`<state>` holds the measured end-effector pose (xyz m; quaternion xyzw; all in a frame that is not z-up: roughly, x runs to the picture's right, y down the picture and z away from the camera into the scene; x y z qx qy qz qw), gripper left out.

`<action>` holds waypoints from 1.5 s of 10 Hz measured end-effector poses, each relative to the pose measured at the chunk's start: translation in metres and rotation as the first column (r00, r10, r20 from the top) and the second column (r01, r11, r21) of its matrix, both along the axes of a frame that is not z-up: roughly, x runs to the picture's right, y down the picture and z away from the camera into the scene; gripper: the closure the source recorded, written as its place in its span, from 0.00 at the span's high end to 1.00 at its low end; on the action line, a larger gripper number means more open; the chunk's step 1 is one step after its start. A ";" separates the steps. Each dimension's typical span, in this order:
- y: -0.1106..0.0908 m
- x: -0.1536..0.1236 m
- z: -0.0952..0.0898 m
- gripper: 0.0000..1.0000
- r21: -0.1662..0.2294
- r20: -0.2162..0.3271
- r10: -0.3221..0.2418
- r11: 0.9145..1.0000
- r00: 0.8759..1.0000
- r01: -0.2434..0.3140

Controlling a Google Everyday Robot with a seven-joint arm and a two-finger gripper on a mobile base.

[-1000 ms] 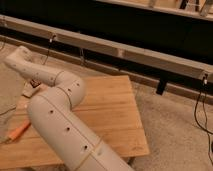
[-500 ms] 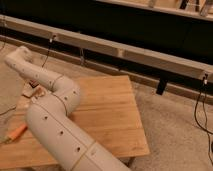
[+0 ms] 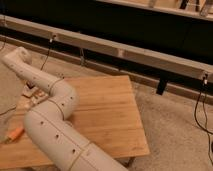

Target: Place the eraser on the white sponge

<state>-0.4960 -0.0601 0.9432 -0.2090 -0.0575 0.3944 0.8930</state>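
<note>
My arm rises from the bottom of the view, bends over the wooden table (image 3: 105, 115) and reaches to the table's left edge. The gripper (image 3: 31, 93) hangs below the wrist (image 3: 18, 58), low over that edge, mostly hidden behind the arm. A small dark and reddish bit shows at its tip; I cannot tell whether it is the eraser. A pale patch (image 3: 23, 103) lies just below the gripper and may be the white sponge; most of it is hidden.
An orange stick-shaped thing (image 3: 15, 134) lies at the table's front left. A long pale rail (image 3: 130, 52) with dark panels runs behind the table. Cables (image 3: 200, 107) hang at the right over grey carpet.
The elbow has sunk slightly towards the table and the front. The wrist and gripper stay at the table's left edge.
</note>
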 end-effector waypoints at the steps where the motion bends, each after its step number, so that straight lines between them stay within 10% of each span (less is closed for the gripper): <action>1: 0.003 -0.001 0.001 0.00 -0.004 0.001 -0.007 1.000 1.000 0.007; 15: 0.045 0.006 0.018 0.00 -0.082 -0.009 -0.076 0.994 0.997 0.075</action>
